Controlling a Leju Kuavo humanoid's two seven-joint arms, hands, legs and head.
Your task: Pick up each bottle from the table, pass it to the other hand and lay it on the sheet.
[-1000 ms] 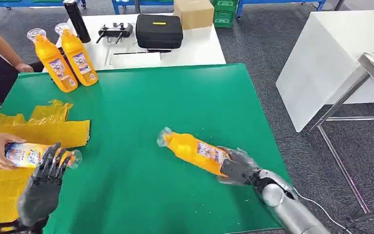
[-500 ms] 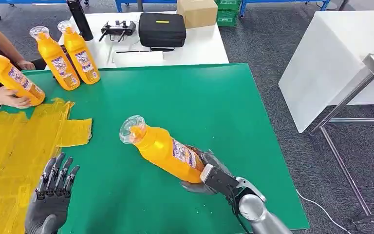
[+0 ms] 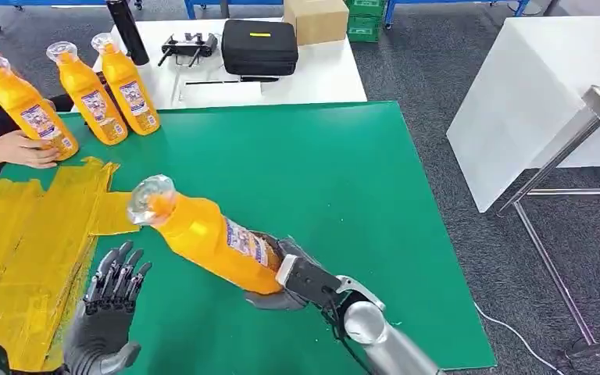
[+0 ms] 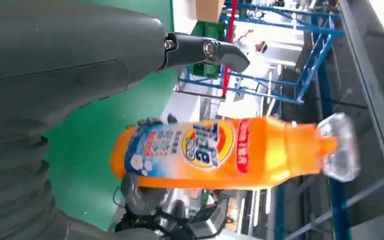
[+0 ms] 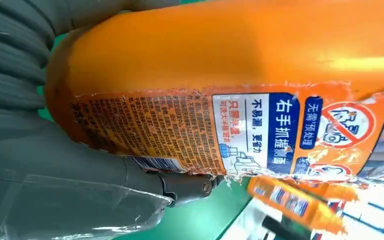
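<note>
Above the green mat (image 3: pixel 344 180), right hand (image 3: pixel 297 279) grasps bottle (image 3: pixel 211 238); left hand (image 3: pixel 113 301) fingers spread.

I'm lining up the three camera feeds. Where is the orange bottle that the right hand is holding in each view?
Head view: the held bottle lies low and centre, cap toward the yellow sheet, base in the right hand.
Left wrist view: the bottle crosses the middle.
Right wrist view: its label is close up.
Shared landmark: the green table.
</note>
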